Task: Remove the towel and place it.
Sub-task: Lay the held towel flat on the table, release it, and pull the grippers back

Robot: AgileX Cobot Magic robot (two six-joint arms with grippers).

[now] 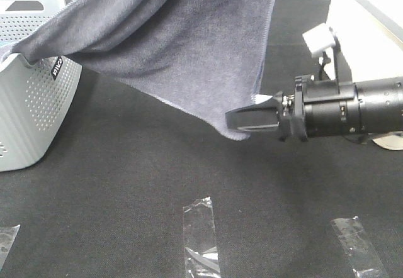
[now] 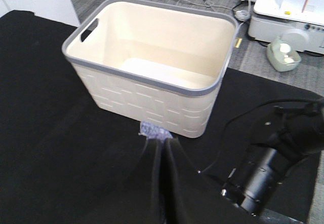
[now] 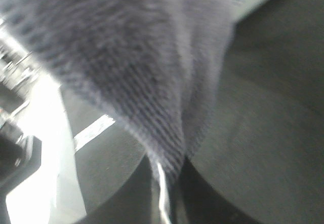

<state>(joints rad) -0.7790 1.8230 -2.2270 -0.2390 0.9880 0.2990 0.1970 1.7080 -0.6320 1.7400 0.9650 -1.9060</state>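
Nearest the high camera, three clear tape strips (image 1: 200, 234) lie on the black table (image 1: 126, 183). Just beyond them the right gripper (image 1: 234, 121) reaches in from the right, level above the table. Its jaws are pressed together on the lowest corner of the towel (image 1: 189, 39). The right wrist view is blurred, but it shows the towel (image 3: 131, 67) narrowing down into the closed right gripper (image 3: 164, 193).

The towel is grey-lavender and soft-piled, with a stitched hem along its edges. It hangs spread in the air as a broad sheet, sloping up from that corner and out of the top of the high view. Its left part lies over the rim of a grey perforated basket (image 1: 31, 108) at the table's left side; what is in that basket cannot be told.

In the left wrist view the left gripper (image 2: 161, 143) has its jaws together on a small tuft of the towel (image 2: 152, 129). Beyond it, on the table, stands a cream basket (image 2: 152, 107) with a grey rim and a handle slot, its floor and walls bare.
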